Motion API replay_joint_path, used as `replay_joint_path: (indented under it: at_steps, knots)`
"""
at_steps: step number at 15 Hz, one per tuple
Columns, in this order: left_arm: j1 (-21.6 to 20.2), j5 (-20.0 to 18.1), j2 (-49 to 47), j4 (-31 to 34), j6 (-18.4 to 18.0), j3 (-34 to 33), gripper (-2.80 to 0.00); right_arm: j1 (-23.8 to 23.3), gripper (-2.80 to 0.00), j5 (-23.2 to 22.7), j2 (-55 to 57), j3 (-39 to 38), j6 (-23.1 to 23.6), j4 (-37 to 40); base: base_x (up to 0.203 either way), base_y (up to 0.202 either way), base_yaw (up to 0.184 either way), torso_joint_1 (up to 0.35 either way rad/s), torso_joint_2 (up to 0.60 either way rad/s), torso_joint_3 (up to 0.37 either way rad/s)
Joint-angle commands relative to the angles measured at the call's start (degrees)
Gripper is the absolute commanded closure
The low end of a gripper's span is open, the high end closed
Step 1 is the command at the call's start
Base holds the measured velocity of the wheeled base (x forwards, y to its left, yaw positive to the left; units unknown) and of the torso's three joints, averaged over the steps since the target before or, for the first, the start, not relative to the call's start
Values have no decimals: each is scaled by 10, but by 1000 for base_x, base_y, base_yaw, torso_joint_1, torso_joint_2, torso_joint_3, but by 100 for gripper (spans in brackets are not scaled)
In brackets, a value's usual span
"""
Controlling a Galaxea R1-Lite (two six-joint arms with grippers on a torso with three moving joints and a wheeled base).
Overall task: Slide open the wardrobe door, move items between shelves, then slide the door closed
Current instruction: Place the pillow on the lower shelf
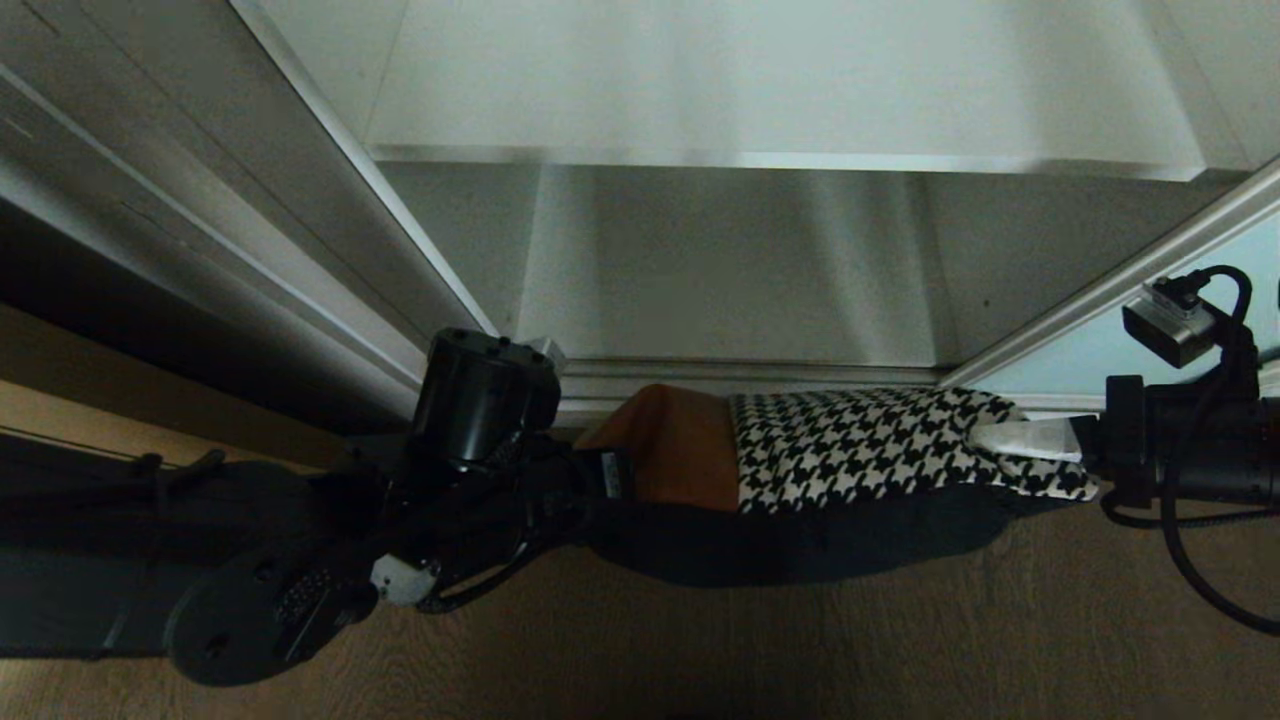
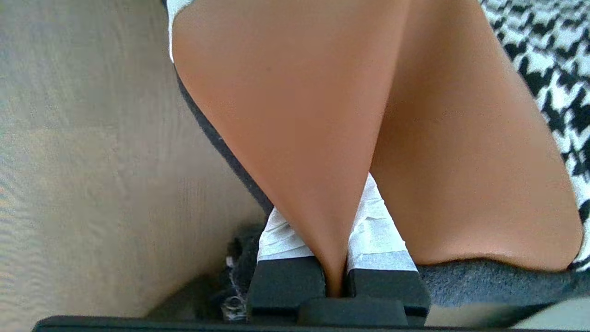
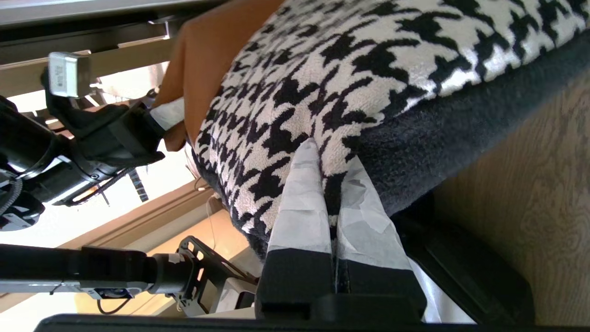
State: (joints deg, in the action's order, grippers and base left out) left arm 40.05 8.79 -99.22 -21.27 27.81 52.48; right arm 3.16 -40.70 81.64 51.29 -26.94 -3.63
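Wardrobe edges frame the opening: a silver-white upright on the left, the frosted aqua sliding wardrobe door pushed off to the right, and a low sill track along the front. Inside, two white shelves show, an upper shelf with its bright front lip and a lower shelf beneath it, both bare and much wider than the load. Wooden floor spreads in front of the sill.

One cushion hangs level just in front of the sill, above the floor, outside the wardrobe, its tan part on the left, its houndstooth part on the right, its black back downward and casting a shadow on the boards.

Two arms reach in from opposite ends. The left gripper comes in from the left side with its wrist bent inward, and its taped fingers are pinched tight on a fold of the tan corner. The right gripper slants downward from the right side, its taped fingers clamped narrowly on the houndstooth edge where it meets the black backing.
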Motion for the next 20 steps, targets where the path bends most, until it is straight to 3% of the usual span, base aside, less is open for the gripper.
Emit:
replay_joint_path:
  at_steps: [1, 7, 14, 20]
  knots:
    - [-10, 2, -20, -4, -8, -2, 0, 0, 0, -2, 23, 1, 0, -1, 0, 0, 0, 0, 0, 0]
    - [-61, 2, -115, -51, -19, 68, 0, -1, 0, 0, 141, 69, 1, -65, 0, 0, 0, 0, 0, 0]
    - [-118, -3, -200, -65, -37, 263, 0, 0, 0, -5, 223, 218, 3, -103, 0, 0, 0, 0, 0, 0]
    - [-126, -5, -111, -19, -40, 289, 0, 0, 0, -6, 126, 209, 0, -100, 0, 0, 0, 0, 0, 0]
